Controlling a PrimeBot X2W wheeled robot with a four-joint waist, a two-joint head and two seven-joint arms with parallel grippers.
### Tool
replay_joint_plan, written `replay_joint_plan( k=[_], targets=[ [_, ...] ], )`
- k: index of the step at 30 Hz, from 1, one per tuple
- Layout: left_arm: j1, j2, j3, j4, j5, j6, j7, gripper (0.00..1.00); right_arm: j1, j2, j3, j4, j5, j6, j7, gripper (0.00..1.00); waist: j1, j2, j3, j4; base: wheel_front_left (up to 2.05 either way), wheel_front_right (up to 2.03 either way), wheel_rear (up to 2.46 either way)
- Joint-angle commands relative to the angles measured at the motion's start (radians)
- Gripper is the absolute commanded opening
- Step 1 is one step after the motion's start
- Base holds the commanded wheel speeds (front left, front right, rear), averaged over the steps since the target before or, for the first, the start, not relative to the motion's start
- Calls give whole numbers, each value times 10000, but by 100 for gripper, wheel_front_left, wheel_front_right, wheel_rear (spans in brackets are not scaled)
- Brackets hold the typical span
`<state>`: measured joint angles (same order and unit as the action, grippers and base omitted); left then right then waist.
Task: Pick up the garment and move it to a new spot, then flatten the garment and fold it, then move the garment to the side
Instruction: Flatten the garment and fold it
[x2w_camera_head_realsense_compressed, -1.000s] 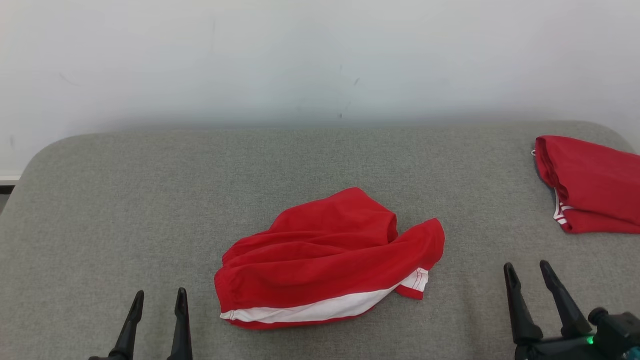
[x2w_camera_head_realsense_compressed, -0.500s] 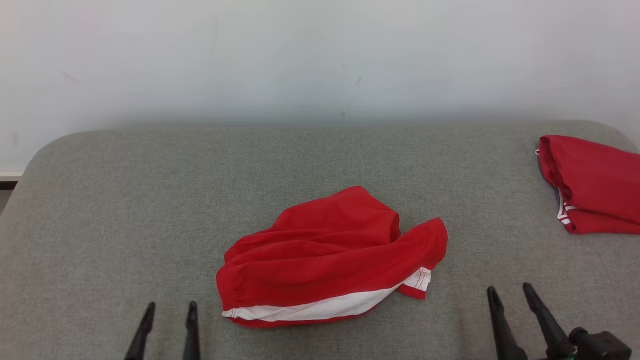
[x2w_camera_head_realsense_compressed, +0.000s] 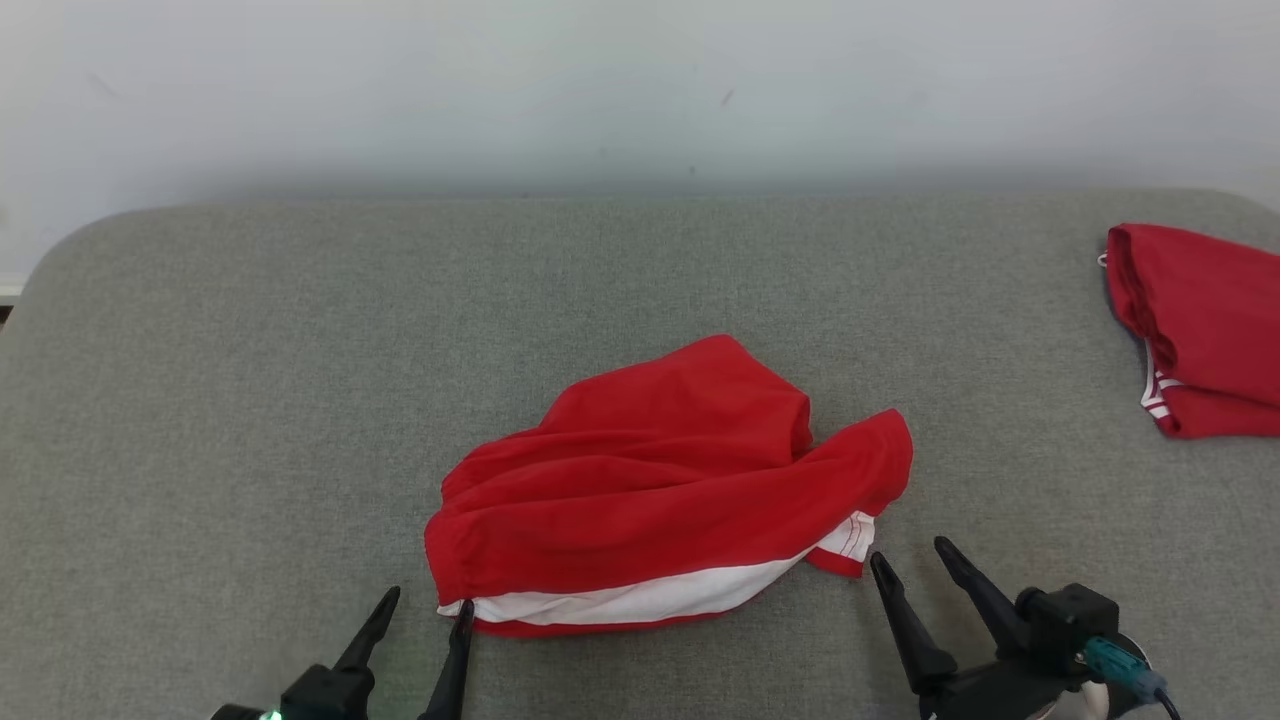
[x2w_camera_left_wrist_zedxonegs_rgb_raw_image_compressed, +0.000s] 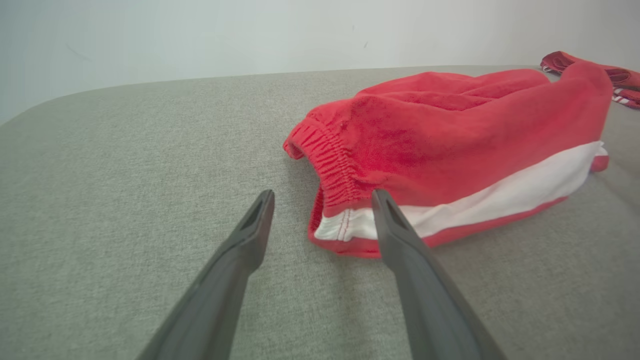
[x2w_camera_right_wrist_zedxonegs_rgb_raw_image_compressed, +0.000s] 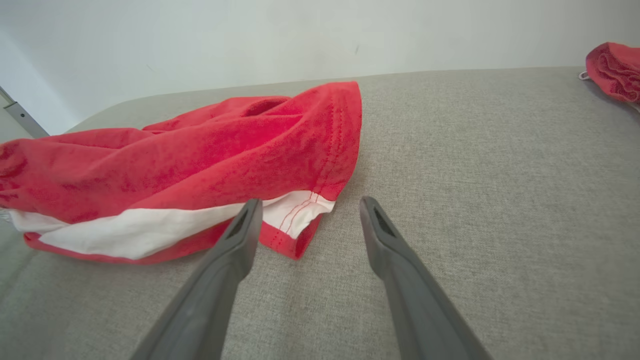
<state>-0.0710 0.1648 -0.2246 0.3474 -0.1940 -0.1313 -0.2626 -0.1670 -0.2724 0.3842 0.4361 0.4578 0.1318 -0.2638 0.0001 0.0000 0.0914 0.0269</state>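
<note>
A crumpled red garment (x2w_camera_head_realsense_compressed: 660, 490) with a white side stripe lies in the middle of the grey padded table (x2w_camera_head_realsense_compressed: 250, 400). My left gripper (x2w_camera_head_realsense_compressed: 428, 602) stands open at the garment's near left corner, its right finger beside the elastic waistband (x2w_camera_left_wrist_zedxonegs_rgb_raw_image_compressed: 327, 165). My right gripper (x2w_camera_head_realsense_compressed: 908, 555) is open at the near right corner, just short of the hemmed leg end (x2w_camera_right_wrist_zedxonegs_rgb_raw_image_compressed: 300, 210). Nothing sits between either pair of fingers. The left wrist view has the garment (x2w_camera_left_wrist_zedxonegs_rgb_raw_image_compressed: 460, 135) to the right of the fingers; the right wrist view has the garment (x2w_camera_right_wrist_zedxonegs_rgb_raw_image_compressed: 200, 150) to the left.
A second red garment (x2w_camera_head_realsense_compressed: 1200, 330) with white trim lies folded at the table's far right edge, also visible as a red garment (x2w_camera_right_wrist_zedxonegs_rgb_raw_image_compressed: 615, 70) in the right wrist view. A pale wall (x2w_camera_head_realsense_compressed: 600, 90) stands behind the table. Bare grey surface spreads to the left.
The head camera has tilted down a little. Both grippers have moved inward to the garment's near corners, the left one rightward and the right one leftward. The garment lies as before.
</note>
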Motion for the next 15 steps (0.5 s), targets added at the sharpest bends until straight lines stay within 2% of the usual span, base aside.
replay_joint_plan(
  k=[1, 6, 15],
  targets=[
    [-258, 70, -42, 133, -161, 18, -29, 100, -225, 7, 147, 180, 148, -28, -1, 100, -1, 0, 180, 38, 0, 0, 0],
    [-832, 301, -467, 904, -392, 17, -29, 100, -885, 101, 797, 1170, 546, -28, -4, 100, -1, 0, 328, 62, 0, 0, 0],
    [-1408, 476, -874, 1436, -728, 17, -29, 100, -1545, 264, 1389, 1836, 1218, -28, -3, 100, -1, 0, 501, 65, 0, 0, 0]
  ],
)
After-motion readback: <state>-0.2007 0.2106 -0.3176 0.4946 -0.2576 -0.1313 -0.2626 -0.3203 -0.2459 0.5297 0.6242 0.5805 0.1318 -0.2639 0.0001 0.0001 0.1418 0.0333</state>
